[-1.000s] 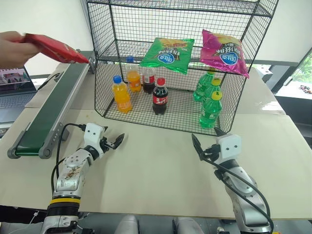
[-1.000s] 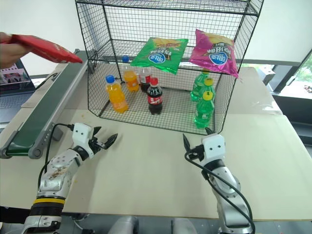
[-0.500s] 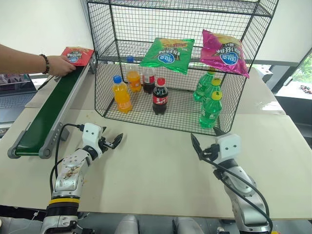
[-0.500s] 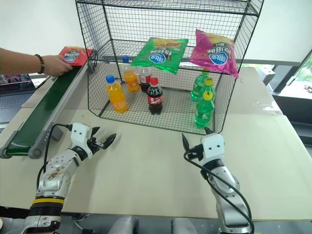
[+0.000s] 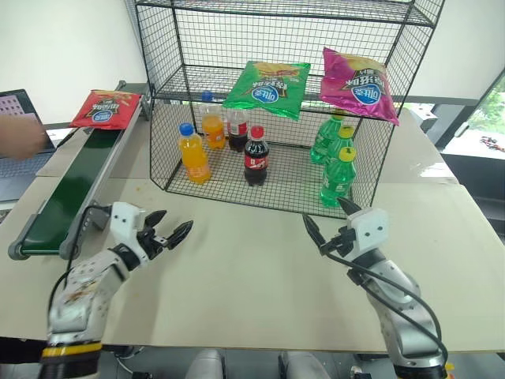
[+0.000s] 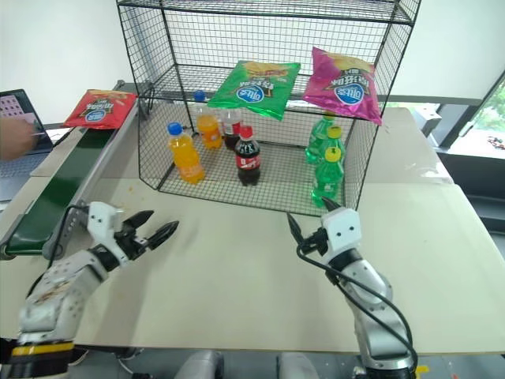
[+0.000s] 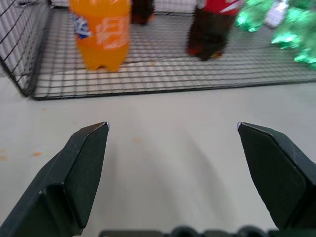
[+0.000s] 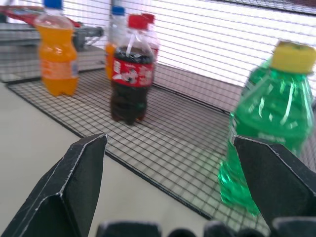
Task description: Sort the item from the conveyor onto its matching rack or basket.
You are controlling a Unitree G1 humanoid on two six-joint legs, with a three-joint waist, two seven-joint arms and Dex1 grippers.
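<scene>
Left gripper (image 5: 168,234), lower left of the head view, stood wide open over the table (image 5: 252,260), holding and touching nothing. Right gripper (image 5: 325,222), lower right, likewise gaped empty. The red bag (image 5: 105,108) lay at the conveyor's (image 5: 75,181) far end, upper left, beside the rack (image 5: 284,103). The head view alone showed a person's hand (image 5: 20,136); the wrist views showed bottles (image 7: 101,32) close.

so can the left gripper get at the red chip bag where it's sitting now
Probably not yet. The left gripper hangs open over the table near the conveyor's near end, while the red chip bag lies at the far end. Nothing blocks the way along the belt; the gap looks long.
</scene>
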